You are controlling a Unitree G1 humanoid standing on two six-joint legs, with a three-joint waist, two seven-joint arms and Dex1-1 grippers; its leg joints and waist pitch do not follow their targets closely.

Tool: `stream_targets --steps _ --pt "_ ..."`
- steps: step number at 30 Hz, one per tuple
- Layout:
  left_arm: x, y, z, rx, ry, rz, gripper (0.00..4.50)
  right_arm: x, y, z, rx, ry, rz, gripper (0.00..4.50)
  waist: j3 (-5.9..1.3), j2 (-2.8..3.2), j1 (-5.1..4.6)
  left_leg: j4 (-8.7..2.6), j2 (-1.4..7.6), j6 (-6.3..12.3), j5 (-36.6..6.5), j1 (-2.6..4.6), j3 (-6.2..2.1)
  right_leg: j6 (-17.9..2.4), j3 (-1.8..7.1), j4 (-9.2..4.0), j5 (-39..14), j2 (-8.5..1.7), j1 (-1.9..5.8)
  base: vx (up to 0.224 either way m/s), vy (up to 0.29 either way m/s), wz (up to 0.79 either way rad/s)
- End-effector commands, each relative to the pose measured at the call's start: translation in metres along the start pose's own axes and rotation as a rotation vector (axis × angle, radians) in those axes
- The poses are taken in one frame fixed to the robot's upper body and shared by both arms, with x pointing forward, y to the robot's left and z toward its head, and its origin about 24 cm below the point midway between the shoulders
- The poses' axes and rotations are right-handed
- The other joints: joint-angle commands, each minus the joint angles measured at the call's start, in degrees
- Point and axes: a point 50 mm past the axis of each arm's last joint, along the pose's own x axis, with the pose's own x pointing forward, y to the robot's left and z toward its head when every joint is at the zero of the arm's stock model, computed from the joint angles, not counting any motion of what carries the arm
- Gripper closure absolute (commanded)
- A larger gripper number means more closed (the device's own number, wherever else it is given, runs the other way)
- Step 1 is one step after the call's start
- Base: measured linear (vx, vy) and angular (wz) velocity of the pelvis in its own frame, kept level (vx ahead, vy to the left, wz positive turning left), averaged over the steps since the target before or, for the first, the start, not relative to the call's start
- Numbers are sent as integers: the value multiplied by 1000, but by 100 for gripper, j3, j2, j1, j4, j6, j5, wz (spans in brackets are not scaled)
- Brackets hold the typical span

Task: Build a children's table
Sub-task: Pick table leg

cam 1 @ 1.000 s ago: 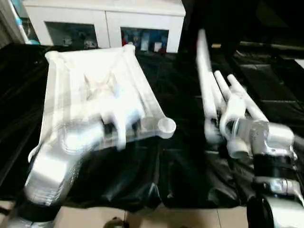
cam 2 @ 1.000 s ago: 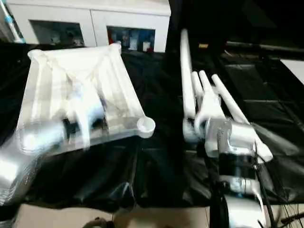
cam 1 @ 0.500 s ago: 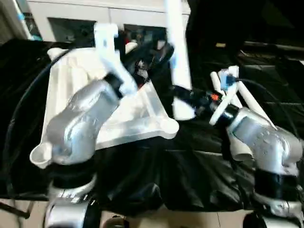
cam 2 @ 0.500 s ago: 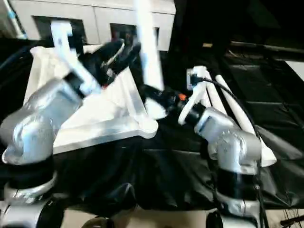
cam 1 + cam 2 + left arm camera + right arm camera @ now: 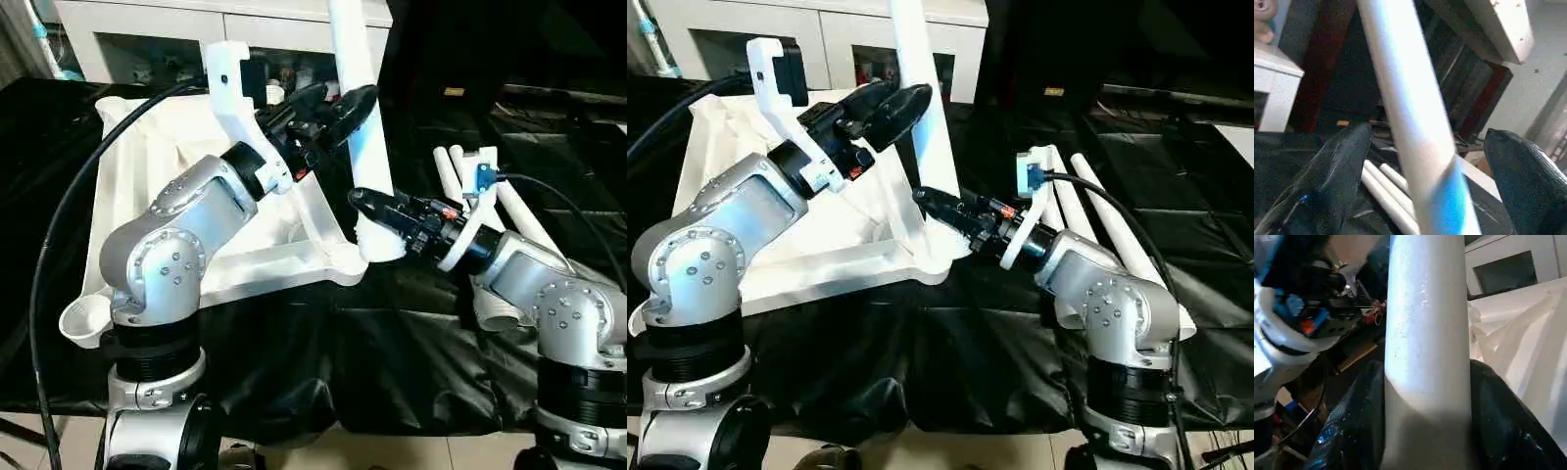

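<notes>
Head views
Table top [image 5: 167, 176]: lying on the black-covered work table [image 5: 411, 362], rim side up, one rounded corner socket [image 5: 83, 321] reaching toward the near left edge.
Upright leg [image 5: 361, 108]: standing nearly vertical, leaning slightly, its wide lower end [image 5: 377, 240] held in the air beside the top's near right corner.
Right gripper [image 5: 370, 208]: clamping the upright leg just above its wide end, a black finger pressing on each side.
Left gripper [image 5: 343, 103]: reaching over the table top, fingers spread around the same leg higher up, not pressing on it.
Spare legs [image 5: 490, 211]: lying side by side on the black cover, beside the top, behind the right forearm.
Cabinet [image 5: 147, 44]: standing behind the work table, white, with glass doors.

Left wrist view
Upright leg [image 5: 1410, 117]: crossing between the two black fingers [image 5: 1332, 176], a visible gap showing on each side.
Left gripper [image 5: 1422, 188]: holding wide open around the leg, gripping nothing.
Spare legs [image 5: 1386, 188]: lying on the black cover behind the fingers.

Right wrist view
Upright leg [image 5: 1427, 333]: rising straight between the fingers [image 5: 1352, 426], both pads pressing against its sides.
Right gripper [image 5: 1425, 421]: closing tightly on the leg.
Table top [image 5: 1528, 347]: showing just beside the leg, white ribs facing up.
Left arm's wrist [image 5: 1298, 308]: showing close beside the leg.
</notes>
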Motion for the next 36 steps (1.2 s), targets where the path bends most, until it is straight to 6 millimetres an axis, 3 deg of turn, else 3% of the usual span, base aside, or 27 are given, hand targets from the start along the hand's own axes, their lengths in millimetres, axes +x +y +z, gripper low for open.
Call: stream_targets --steps 1,6,13,14,26,36 --pt "3 1 -1 -30 16 19 33 1 9 7 -70 -10 42 257 -413 -42 11 -374 454 318 -281 145 -176 -1172 293 -414 -169 -546 258 0 0 0" --pt "5 2 -4 -86 26 19 33 6 12 2 -167 49 28 257 -446 -38 33 -355 450 335 -191 140 -175 -1250 287 -394 45 -549 277 0 0 0" --pt "6 -2 -7 -113 36 12 33 11 3 -3 -372 142 -110 257 -454 -43 54 -352 460 240 -238 140 -175 -1200 295 -398 -37 -554 269 0 0 0" --pt "7 -2 -7 -124 28 20 63 14 0 -2 -421 138 -149 257 -466 -34 55 -351 459 230 -253 148 -175 -1219 296 -391 -17 -557 275 0 0 0" --pt "5 -2 -13 -175 48 27 149 20 2 -11 -480 162 -152 257 -460 -43 44 -333 454 390 -260 144 -174 -1261 300 -372 141 -539 282 0 0 0" --pt "5 0 -17 -151 70 34 234 23 5 -12 -499 160 -130 257 -461 -7 41 -336 458 340 -332 153 -185 -1271 296 -369 177 -532 281 0 0 0"
